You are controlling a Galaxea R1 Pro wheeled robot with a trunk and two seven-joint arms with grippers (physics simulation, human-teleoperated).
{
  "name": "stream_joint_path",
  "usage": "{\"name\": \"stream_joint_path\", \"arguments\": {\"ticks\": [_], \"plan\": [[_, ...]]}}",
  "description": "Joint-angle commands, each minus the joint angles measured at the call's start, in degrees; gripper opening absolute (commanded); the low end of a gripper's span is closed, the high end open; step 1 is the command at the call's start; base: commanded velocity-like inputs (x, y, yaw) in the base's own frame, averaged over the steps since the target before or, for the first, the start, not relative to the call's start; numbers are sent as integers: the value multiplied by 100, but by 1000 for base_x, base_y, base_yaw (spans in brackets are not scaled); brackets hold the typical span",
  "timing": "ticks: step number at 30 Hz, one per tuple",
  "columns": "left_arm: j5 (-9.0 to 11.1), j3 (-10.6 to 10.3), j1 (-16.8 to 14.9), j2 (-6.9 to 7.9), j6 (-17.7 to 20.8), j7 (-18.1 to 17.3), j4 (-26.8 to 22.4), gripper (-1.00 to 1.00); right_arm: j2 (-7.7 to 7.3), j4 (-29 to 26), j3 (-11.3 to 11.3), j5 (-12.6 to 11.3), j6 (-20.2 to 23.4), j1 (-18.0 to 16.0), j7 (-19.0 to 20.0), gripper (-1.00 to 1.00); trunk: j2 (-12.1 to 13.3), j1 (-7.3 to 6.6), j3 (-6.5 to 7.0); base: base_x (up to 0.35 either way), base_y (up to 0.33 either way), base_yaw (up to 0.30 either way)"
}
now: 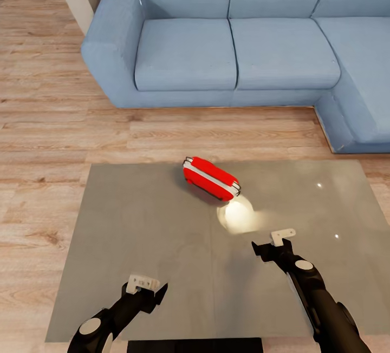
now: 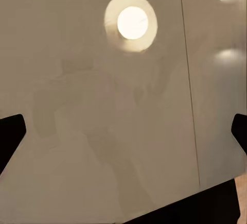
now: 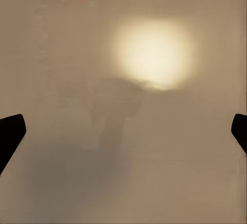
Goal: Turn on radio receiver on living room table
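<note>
One grey table, one red radio receiver, two pincers, left pincer and right pincer both spread.

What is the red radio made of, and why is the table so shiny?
The radio receiver looks like smooth, hard red plastic with white trim, though a render can't prove it. The table seems to be polished grey glass or lacquer: its top mirrors a round lamp glow beside the radio. The sofa looks like soft blue fabric.
</note>
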Motion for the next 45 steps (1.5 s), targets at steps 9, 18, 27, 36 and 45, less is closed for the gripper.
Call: {"name": "stream_joint_path", "arguments": {"ticks": [9,18,27,36,45], "plan": [[0,0,0,0,-21,-3,1,100,-2,2,0,0,-4,0,8,100,0,0,0,222,0,0],[0,0,0,-2,-27,4,0,100,-14,9,0,0,1,0,24,100,0,0,0,13,0,0],[0,0,0,1,-27,-2,4,100,0,57,-1,33,14,-3,-39,100,0,0,0,0,0,0],[-8,0,0,1,-27,-3,22,100,-53,-281,16,55,570,-448,0,100,0,0,0,0,0,0],[-5,0,0,1,-35,-3,28,100,-47,-238,143,30,1478,-1335,48,100,0,0,0,0,0,0]]}}
